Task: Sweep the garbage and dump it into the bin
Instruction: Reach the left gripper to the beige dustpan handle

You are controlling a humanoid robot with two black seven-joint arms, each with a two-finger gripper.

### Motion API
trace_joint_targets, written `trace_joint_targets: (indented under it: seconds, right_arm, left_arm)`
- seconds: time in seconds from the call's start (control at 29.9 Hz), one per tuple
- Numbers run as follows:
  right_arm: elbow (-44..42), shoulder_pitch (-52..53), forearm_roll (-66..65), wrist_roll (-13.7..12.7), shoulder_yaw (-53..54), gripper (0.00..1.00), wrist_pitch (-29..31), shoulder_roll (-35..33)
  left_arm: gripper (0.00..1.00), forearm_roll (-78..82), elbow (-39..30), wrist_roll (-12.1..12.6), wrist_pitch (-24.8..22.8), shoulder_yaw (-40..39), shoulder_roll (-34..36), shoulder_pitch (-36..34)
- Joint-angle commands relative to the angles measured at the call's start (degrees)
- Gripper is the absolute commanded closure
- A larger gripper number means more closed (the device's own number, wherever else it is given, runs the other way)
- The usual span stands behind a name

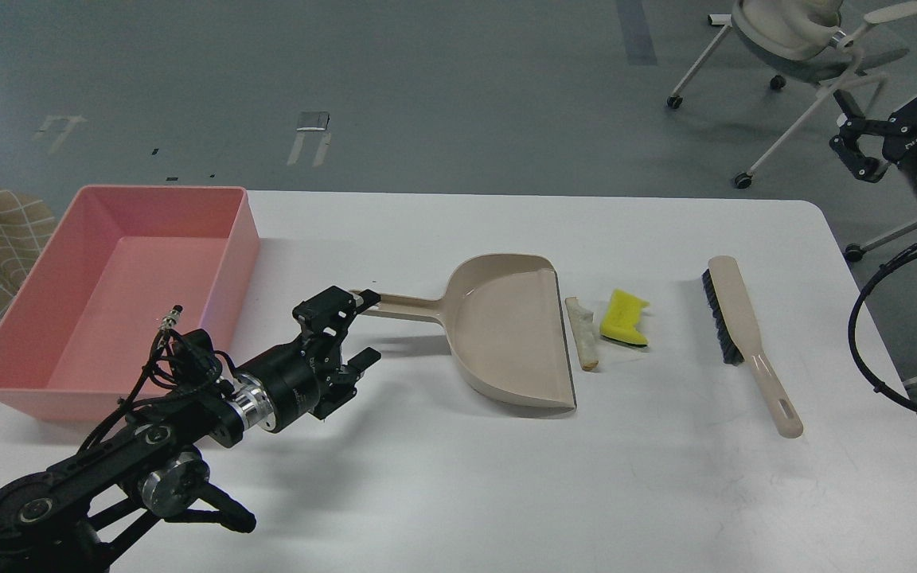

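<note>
The left gripper (pixel 359 330) is sitting left of centre in the frame, fingers spread apart with nothing between them, and its upper finger is reaching right up to the tip of the dustpan handle (pixel 399 306); whether it is touching there is not clear. It is likely lining up to take the handle so the pan can be braced and later carried.

The beige dustpan (pixel 506 334) is lying flat on the white counter (pixel 506 493) at centre frame, its open lip facing right, toward the garbage, so scraps can be pushed straight in. The off-white stick (pixel 583 333) is lying just beside that lip, parallel to it, apparently not yet inside. The yellow sponge piece (pixel 624 317) is resting just right of the stick, dark green edge showing at its bottom.

The brush (pixel 745 338) is lying further right, bristles facing left toward the scraps, handle pointing to the lower right, untouched. That is putting it on the side of the right gripper (pixel 856 155), which is hanging at the upper right edge of the frame, off the counter and well apart from the brush, fingers spread, holding nothing.

The pink bin (pixel 239 239) is waiting at the upper left of the counter, just behind the left arm, looking empty, a short carry for the loaded pan. Sweeping is not yet started
</note>
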Motion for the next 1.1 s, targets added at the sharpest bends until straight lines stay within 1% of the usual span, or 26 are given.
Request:
trace_joint_targets:
  seconds: [0.0,0.2,0.27,0.3,0.43,0.67,0.7,0.8,0.84,0.9,1.07]
  right_arm:
    - [-0.01,-0.01,0.0,0.02,0.0,0.0,0.0,-0.03]
    - [-0.01,-0.01,0.0,0.02,0.0,0.0,0.0,-0.03]
    - [-0.01,-0.01,0.0,0.02,0.0,0.0,0.0,-0.03]
    - [-0.01,-0.01,0.0,0.02,0.0,0.0,0.0,-0.03]
    - [-0.1,0.07,0.0,0.02,0.0,0.0,0.0,-0.03]
    - [-0.27,0.08,0.0,0.02,0.61,0.0,0.0,-0.29]
    - [-0.27,0.08,0.0,-0.07,0.61,0.0,0.0,-0.47]
    - [-0.27,-0.01,0.0,0.02,0.7,0.0,0.0,-0.65]
    - [-0.27,-0.01,0.0,0.02,0.7,0.0,0.0,-0.56]
    - [-0.36,-0.01,0.0,-0.07,0.7,0.0,0.0,-0.56]
    - [-0.36,-0.01,0.0,-0.07,0.7,0.0,0.0,-0.56]
  left_arm:
    - [0.1,0.0,1.8,0.11,0.91,0.03,-3.91,-0.26]
    - [0.11,0.0,5.67,-0.07,1.18,0.12,-5.24,-2.46]
    - [0.11,0.09,7.33,-0.86,1.09,0.12,-6.03,-3.42]
    - [0.11,0.09,7.78,-0.86,1.09,0.2,-6.29,-3.78]
    - [0.11,0.09,11.38,-1.47,1.18,3.53,-6.73,-6.85]
    - [0.13,0.09,14.46,-1.83,1.18,4.25,-9.19,-8.0]
    - [0.14,0.09,14.98,-1.83,1.18,4.25,-9.63,-8.26]
    - [0.3,0.09,16.22,-1.91,1.18,4.25,-10.6,-8.97]
    - [0.38,0.09,16.39,-1.91,1.18,4.25,-10.6,-9.05]
    - [0.4,0.09,17.09,-1.91,1.18,4.25,-10.78,-9.58]
    - [0.4,0.09,19.03,-1.91,1.09,4.25,-11.13,-10.46]
